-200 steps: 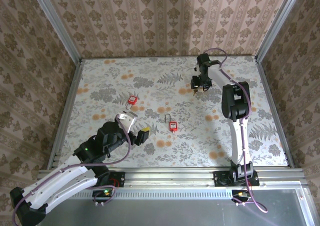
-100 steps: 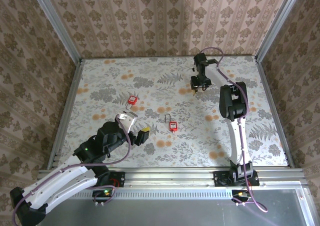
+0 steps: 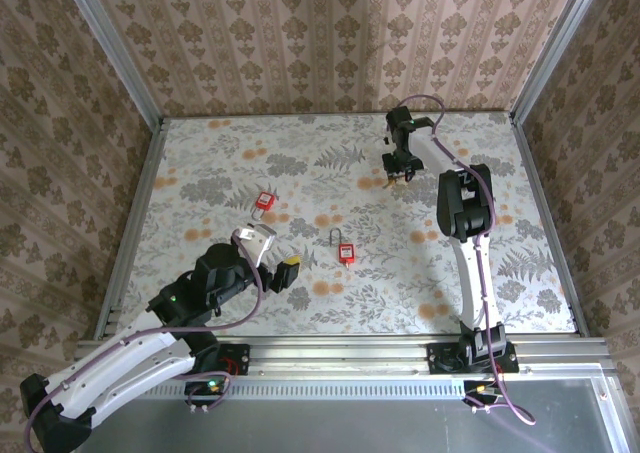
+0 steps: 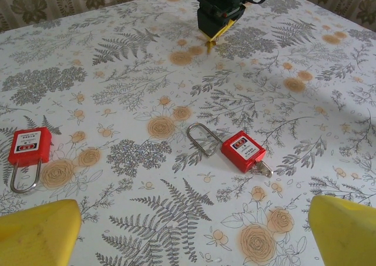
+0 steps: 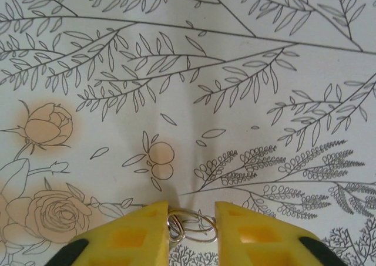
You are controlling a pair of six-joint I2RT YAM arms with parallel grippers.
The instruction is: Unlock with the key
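The right fingers [image 5: 132,232] have narrowed around the key ring [image 5: 191,226].

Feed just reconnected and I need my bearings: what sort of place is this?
Probably a staged tabletop test cell, not a real room: patterned wallpaper panels box in a floral-covered table, aluminium rails edge it, and two red padlocks lie out.

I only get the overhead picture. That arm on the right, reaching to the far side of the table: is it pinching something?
Observer: Yes. Its wrist camera shows a small wire ring spanning the gap of the right gripper and touching both yellow fingers.
Operator: Does the red lock in the middle have a key?
Observer: The left wrist camera shows a silvery key sticking out of the middle padlock at its base.
Operator: And the other lock?
Observer: The other padlock shows a white label and no key sticking out.
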